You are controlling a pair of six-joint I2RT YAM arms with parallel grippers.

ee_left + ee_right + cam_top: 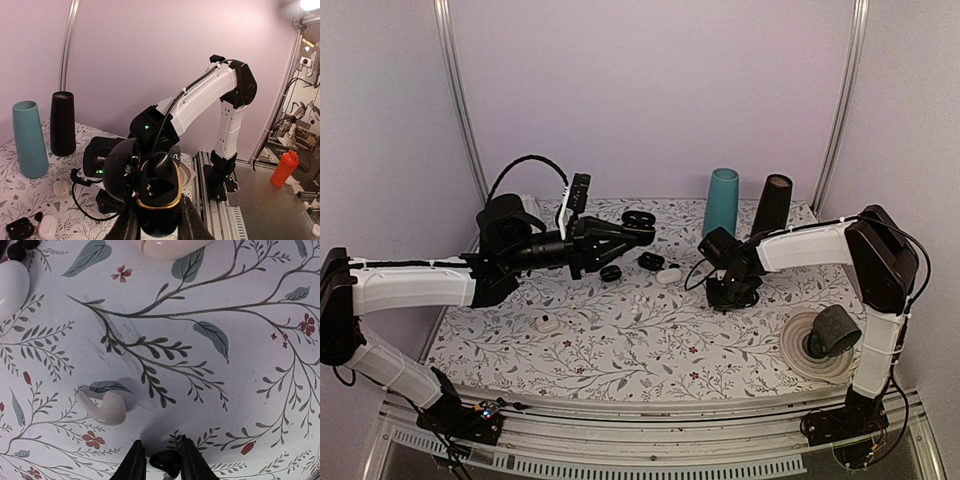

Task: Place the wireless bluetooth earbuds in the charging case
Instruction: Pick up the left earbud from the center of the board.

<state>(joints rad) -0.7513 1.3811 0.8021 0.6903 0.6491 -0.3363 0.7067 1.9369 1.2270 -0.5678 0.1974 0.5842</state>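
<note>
Black glossy earbud point(167, 462): between right pincer's open fingers | white earbud point(102, 407): loose | case point(159, 197): left pincer point(160, 226)

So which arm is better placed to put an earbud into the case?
Right: the right gripper has its open fingers around a black earbud, while the left gripper only holds the open black case up to receive it.

Top camera spans the table point(650, 340); right wrist looks down closely.
</note>
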